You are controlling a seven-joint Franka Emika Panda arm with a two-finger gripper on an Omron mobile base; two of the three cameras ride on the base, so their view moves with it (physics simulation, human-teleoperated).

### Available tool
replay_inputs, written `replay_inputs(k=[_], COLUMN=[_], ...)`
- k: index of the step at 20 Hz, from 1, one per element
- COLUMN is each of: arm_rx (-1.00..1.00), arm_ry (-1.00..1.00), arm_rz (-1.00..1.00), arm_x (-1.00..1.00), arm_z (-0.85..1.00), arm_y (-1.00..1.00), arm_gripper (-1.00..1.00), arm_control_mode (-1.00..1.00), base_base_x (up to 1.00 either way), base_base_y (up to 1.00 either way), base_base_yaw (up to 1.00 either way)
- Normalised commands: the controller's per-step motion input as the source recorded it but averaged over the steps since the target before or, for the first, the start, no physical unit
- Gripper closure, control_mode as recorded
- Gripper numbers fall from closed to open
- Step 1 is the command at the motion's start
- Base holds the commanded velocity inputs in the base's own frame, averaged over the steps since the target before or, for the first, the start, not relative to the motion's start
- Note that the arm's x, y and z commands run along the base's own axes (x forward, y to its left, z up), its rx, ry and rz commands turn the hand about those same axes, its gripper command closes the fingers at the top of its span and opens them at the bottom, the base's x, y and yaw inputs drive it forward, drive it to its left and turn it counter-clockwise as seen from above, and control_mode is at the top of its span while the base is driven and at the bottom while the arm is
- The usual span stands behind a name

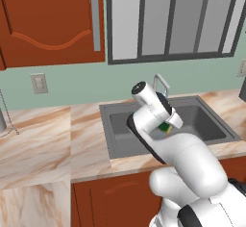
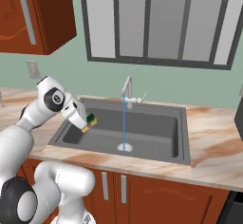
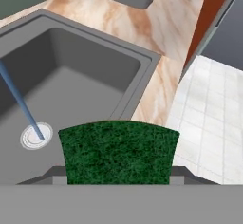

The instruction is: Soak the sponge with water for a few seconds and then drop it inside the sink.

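Over the left end of the sink [image 2: 182,133], the gripper [image 2: 88,120] is pinching the sponge [image 2: 90,120] between its fingers, holding it above the basin so any drip falls inside. The water [image 2: 124,121] is running from the faucet [image 2: 127,89] down to the drain [image 2: 124,147], well to the right of the sponge, so the sponge is apparently not yet soaking.

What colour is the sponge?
The sponge is green with a yellow layer; the right base view shows both.

Kitchen: sink [image 2: 182,137], faucet [image 2: 126,88], marble counter [image 1: 38,139], wood cabinets [image 1: 53,19].
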Motion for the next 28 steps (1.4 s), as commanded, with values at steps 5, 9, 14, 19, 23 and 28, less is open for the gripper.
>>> replay_inputs(k=[5, 9, 14, 19, 23, 28], arm_rx=[-0.02, -0.04, -0.07, -0.07, -0.06, -0.05], arm_ry=[0.00, 0.00, 0.00, 0.00, 0.00, 0.00], arm_rz=[-0.01, -0.01, -0.02, -0.03, -0.04, -0.04], arm_x=[0.02, 0.11, 0.19, 0.17, 0.15, 0.10], arm_z=[-0.08, -0.09, -0.10, -0.09, -0.06, -0.03], arm_y=[-0.02, -0.15, -0.20, -0.13, -0.07, -0.04], arm_gripper=[1.00, 1.00, 1.00, 1.00, 1.00, 1.00], arm_control_mode=[-1.00, -1.00, -1.00, -1.00, -1.00, -1.00], base_base_x=[0.00, 0.00, 0.00, 0.00, 0.00, 0.00], base_base_y=[0.00, 0.00, 0.00, 0.00, 0.00, 0.00], base_base_yaw=[0.00, 0.00, 0.00, 0.00, 0.00, 0.00])
